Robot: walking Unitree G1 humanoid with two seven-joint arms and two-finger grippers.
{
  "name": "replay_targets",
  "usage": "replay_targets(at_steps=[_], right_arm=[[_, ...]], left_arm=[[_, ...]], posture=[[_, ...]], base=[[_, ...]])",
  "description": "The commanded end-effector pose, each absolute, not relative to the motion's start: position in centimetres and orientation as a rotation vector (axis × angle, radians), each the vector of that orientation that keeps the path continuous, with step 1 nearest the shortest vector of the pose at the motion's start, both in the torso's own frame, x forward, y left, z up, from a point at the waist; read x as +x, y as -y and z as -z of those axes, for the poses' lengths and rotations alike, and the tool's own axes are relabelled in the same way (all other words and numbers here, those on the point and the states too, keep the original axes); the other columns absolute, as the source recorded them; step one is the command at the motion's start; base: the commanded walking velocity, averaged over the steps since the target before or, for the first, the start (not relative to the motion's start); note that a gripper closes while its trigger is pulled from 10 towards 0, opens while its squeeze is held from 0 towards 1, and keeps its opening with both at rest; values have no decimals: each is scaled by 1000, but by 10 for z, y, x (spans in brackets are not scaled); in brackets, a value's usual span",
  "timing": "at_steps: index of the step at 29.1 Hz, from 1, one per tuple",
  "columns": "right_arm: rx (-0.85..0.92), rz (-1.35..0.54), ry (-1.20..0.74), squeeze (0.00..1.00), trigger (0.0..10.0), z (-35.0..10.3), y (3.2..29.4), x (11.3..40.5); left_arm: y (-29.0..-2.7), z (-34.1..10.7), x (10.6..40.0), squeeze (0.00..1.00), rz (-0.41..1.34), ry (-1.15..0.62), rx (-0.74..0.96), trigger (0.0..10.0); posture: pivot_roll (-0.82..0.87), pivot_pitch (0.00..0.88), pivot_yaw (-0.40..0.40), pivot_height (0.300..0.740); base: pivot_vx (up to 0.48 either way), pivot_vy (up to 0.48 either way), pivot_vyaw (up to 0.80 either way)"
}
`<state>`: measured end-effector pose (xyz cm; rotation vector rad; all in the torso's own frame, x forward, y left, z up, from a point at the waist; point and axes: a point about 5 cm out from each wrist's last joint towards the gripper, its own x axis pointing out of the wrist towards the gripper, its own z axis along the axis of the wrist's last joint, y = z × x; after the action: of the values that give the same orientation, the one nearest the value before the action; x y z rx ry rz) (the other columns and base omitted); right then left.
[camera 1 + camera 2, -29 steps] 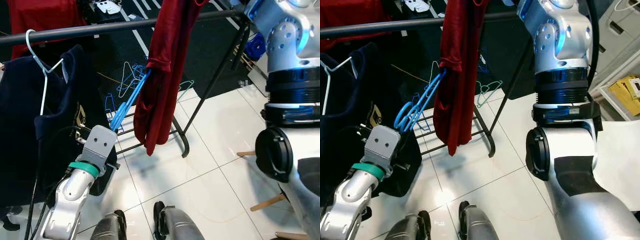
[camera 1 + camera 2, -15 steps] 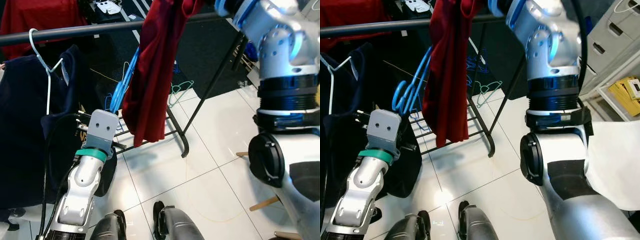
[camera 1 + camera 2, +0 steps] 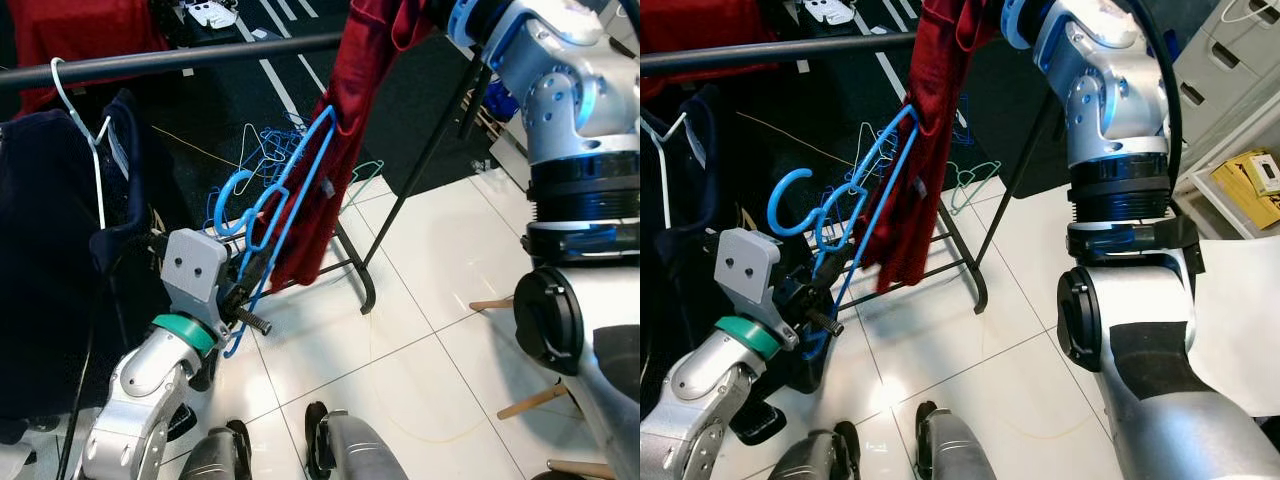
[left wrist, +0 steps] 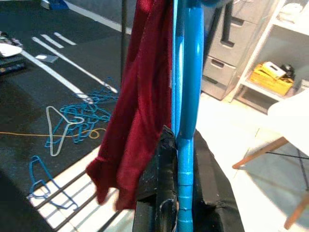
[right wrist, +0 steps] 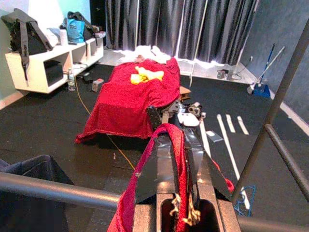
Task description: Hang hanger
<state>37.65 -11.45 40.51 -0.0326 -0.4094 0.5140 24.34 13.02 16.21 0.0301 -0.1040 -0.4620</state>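
No brand, label or writing can be read anywhere here; the white stripes (image 3: 283, 90) on the dark mat are plain marks, and the pale pattern on the navy garment (image 3: 45, 270) is too small to make out.

The left end effector (image 3: 245, 288) is clamped on the lower part of a blue hanger (image 3: 290, 190), which shows in the left wrist view as a blue bar running up between the black fingers (image 4: 157, 183). The hanger leans upward and rightward from the grip, its hook (image 3: 228, 190) free in the air below the dark rail (image 3: 180, 58) and not on it. Its upper end lies against the red garment (image 3: 335, 130). The right end effector (image 5: 176, 159) is raised above the rail with its fingers closed on the red cloth, which drapes down from the grip.

Half a second ago the hanger stood steeply, nearly edge-on and partly tucked behind the red garment; now it has swung out and tilted, so its whole outline and hook show. The left wrist has moved higher. The red garment has shifted rightward along the rail. The navy garment on its white hanger (image 3: 85, 130) stays at the left.

A heap of spare hangers (image 3: 262, 150) lies on the mat behind.
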Motion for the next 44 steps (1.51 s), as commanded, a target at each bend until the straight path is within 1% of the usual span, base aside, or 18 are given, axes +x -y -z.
replay_targets(at_steps=[1,10,12,17,20,25,29,30,31,33,36,40,42,44], right_arm=[[-42,-522,471,0,10000,-420,116,371],[-44,-550,517,0,10000,-435,114,364],[-42,-550,519,0,10000,-436,114,364],[-13,-548,542,0,10000,-446,113,362],[-7,-549,546,0,10000,-447,112,362],[19,-549,548,0,10000,-450,107,362],[79,-520,541,0,10000,-452,104,364],[79,-520,541,0,10000,-452,104,364],[111,-513,537,0,10000,-456,104,364],[120,-513,535,0,10000,-457,104,364],[116,-509,534,0,10000,-459,104,364],[107,-498,532,0,10000,-459,105,364],[74,-428,521,0,10000,-454,115,371],[62,-401,518,0,10000,-453,119,373]], left_arm=[[-127,-155,243,0,476,74,42,10000],[-138,-142,244,0,443,40,216,10000],[-138,-141,244,0,442,39,223,10000],[-125,-140,248,0,439,53,199,10000],[-123,-141,249,0,437,57,192,10000],[-111,-149,255,0,430,97,158,10000],[-107,-153,264,0,335,140,168,10000],[-107,-153,264,0,335,140,168,10000],[-108,-154,267,0,266,165,201,10000],[-109,-155,269,0,236,175,213,10000],[-116,-161,274,0,136,215,257,10000],[-119,-162,274,0,111,223,271,10000],[-126,-162,269,0,130,221,296,10000],[-129,-163,266,0,141,219,306,10000]], posture=[[-138,128,-94,740],[-143,128,-97,740],[-143,128,-97,740],[-150,128,-101,740],[-150,128,-101,740],[-149,125,-104,740],[-154,125,-101,740],[-154,125,-101,740],[-154,125,-101,740],[-154,125,-101,740],[-155,129,-104,740],[-155,129,-104,740],[-150,130,-104,740],[-150,130,-104,740]], base=[[0,0,0],[0,0,0],[0,0,0],[0,0,0],[0,0,0],[0,0,0],[0,0,0],[0,0,0],[0,0,0],[0,0,0],[0,0,0],[0,0,0],[0,0,0],[0,0,0]])
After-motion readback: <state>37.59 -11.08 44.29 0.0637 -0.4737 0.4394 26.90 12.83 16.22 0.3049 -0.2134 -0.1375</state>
